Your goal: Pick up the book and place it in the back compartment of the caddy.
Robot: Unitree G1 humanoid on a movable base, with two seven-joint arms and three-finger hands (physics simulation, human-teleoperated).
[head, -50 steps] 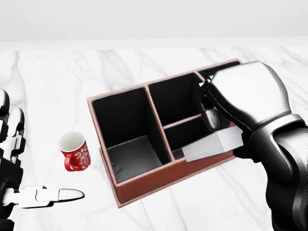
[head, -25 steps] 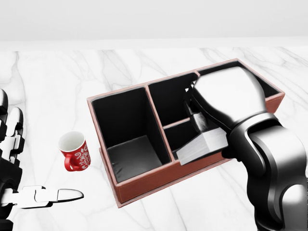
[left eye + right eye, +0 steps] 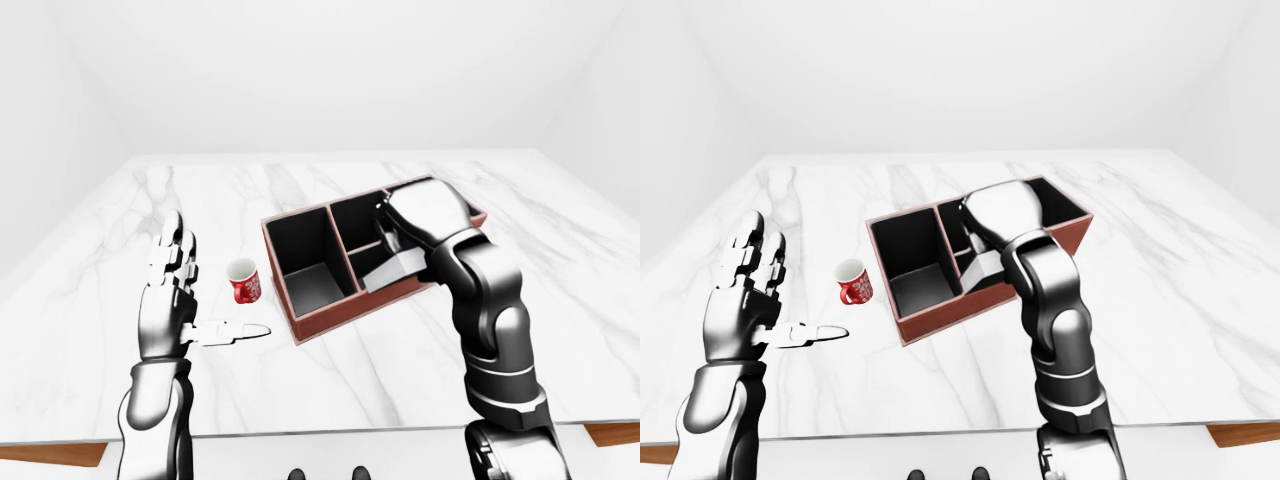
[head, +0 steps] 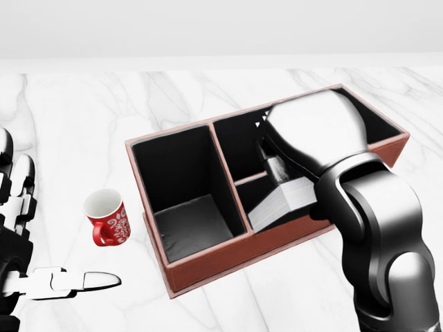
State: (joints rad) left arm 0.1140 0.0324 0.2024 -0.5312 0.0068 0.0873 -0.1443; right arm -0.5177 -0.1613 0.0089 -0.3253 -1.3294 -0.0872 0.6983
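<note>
You are looking down on a white marble table (image 4: 208, 90) set in a plain white room. Your right hand (image 4: 315, 135) has its fingers closed round the book (image 4: 280, 203), though the bulk of the hand hides most of them in the head view. The book tilts, its pale page edges showing, with its lower end over the small compartment at the bottom of the caddy's (image 4: 201, 266) middle section. The red-brown caddy has black lining; its large left compartment sits open, and the upper compartments lie partly under your right hand and forearm. Your right arm runs down to the bottom right of the head view. Your left hand (image 3: 172, 295) is held up well apart from the caddy, fingers spread and straight, thumb pointing toward the right of the view, gripping nothing. Between that hand and the caddy stands a red patterned mug (image 4: 107, 216), upright, close to the caddy's left wall but not touching it.
</note>
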